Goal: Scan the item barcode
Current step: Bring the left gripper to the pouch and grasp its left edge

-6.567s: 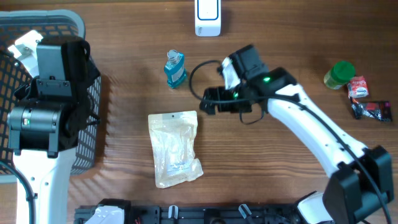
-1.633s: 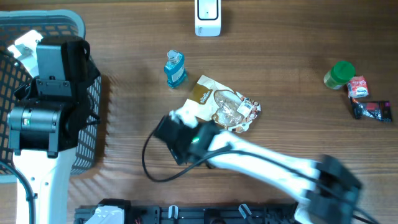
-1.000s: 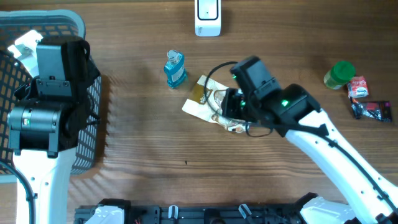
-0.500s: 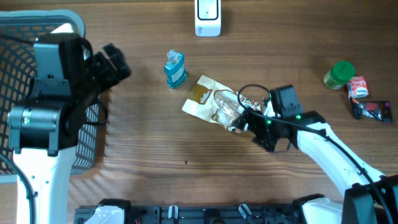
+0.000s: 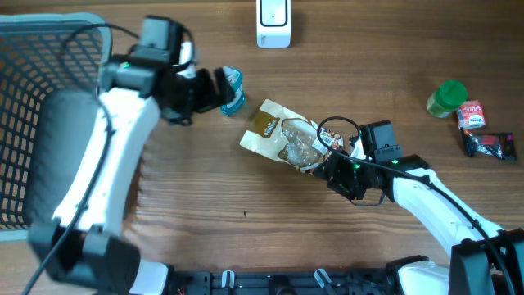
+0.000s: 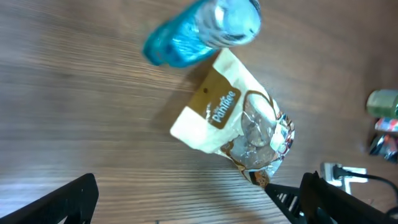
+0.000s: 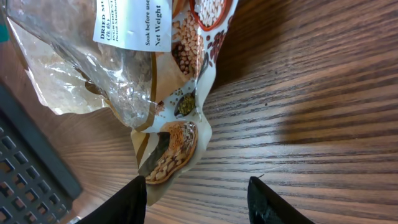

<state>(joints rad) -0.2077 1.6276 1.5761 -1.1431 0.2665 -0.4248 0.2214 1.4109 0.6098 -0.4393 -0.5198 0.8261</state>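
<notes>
The item, a clear and brown bag of dried beans (image 5: pixel 286 141), lies flat on the wooden table, tilted, mid-table. A white label (image 7: pixel 127 22) faces up on it; no barcode shows. My right gripper (image 5: pixel 326 166) sits low at the bag's lower right end. Its jaws are open (image 7: pixel 198 202), and the bag's printed corner (image 7: pixel 168 146) lies against the left finger without being pinched. My left gripper (image 5: pixel 214 88) hovers wide open (image 6: pixel 199 205) beside a blue bottle (image 5: pixel 232 90), above and left of the bag (image 6: pixel 233 121). A white scanner (image 5: pixel 273 23) stands at the far edge.
A dark mesh basket (image 5: pixel 33 123) fills the left side. At the right stand a green-lidded jar (image 5: pixel 448 98), a red packet (image 5: pixel 472 114) and a dark packet (image 5: pixel 491 146). The blue bottle (image 6: pixel 202 31) lies close to the bag's top corner.
My left arm has swung out from over the basket to the blue bottle, gripper still wide open. My right gripper has come down to the bag's lower right end.
</notes>
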